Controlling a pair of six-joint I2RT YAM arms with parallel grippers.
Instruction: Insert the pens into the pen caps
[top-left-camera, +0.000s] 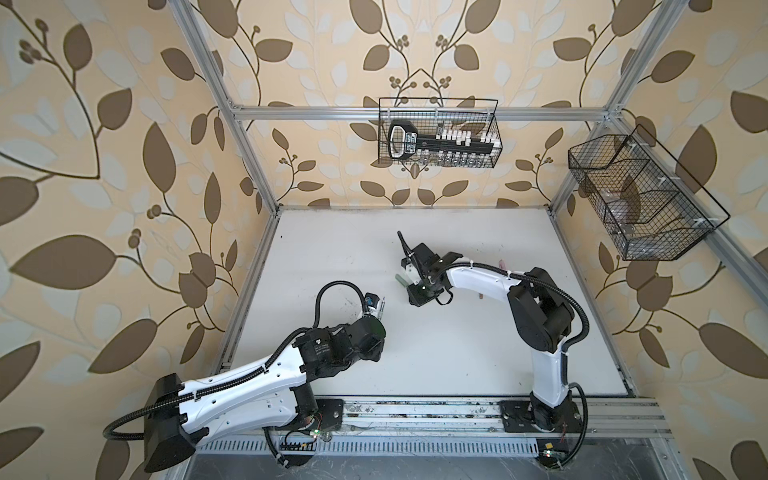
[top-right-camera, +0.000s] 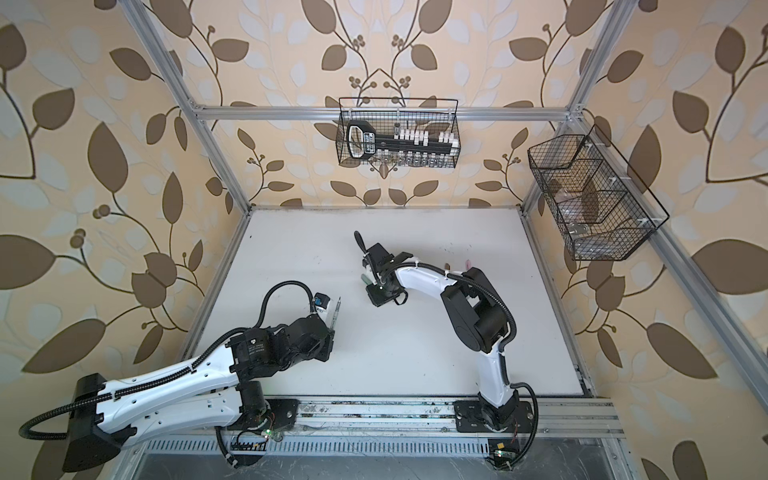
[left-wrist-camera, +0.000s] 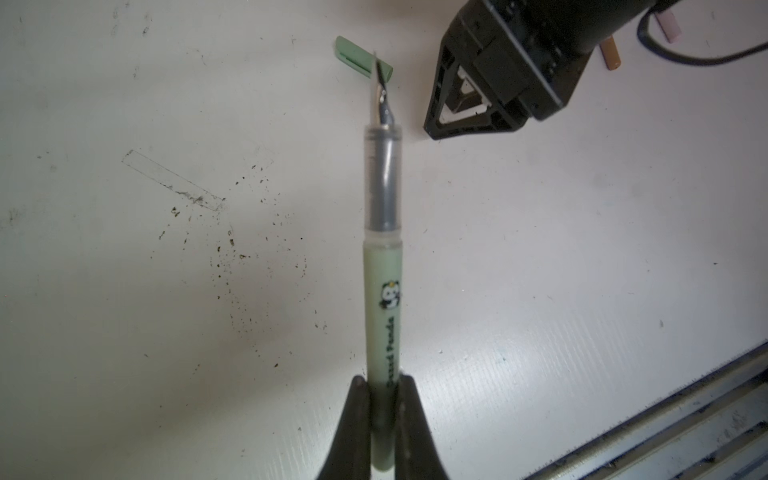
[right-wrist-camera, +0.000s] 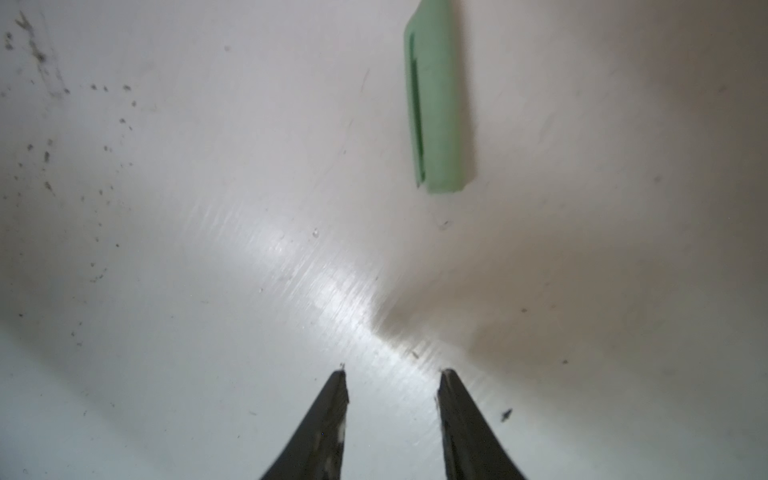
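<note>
My left gripper (left-wrist-camera: 384, 386) is shut on the back end of the pale green pen (left-wrist-camera: 384, 270), whose dark tip points away from it. The same pen (top-left-camera: 382, 306) is held above the table's left middle in both top views. A pale green pen cap (right-wrist-camera: 438, 104) lies flat on the white table, ahead of my right gripper (right-wrist-camera: 392, 374), which is open with nothing between its fingers. In a top view the cap (top-left-camera: 401, 279) is just left of that gripper (top-left-camera: 409, 277). A pink piece (left-wrist-camera: 669, 25) and a tan piece (left-wrist-camera: 611, 54) lie behind the right arm, partly hidden.
A wire basket (top-left-camera: 496, 124) holding a black-and-white tool hangs on the back rail. A second wire basket (top-left-camera: 702, 245) hangs on the right frame. A metal rail (top-left-camera: 415, 411) carrying both arm bases runs along the table's front edge. Dark specks mark the table.
</note>
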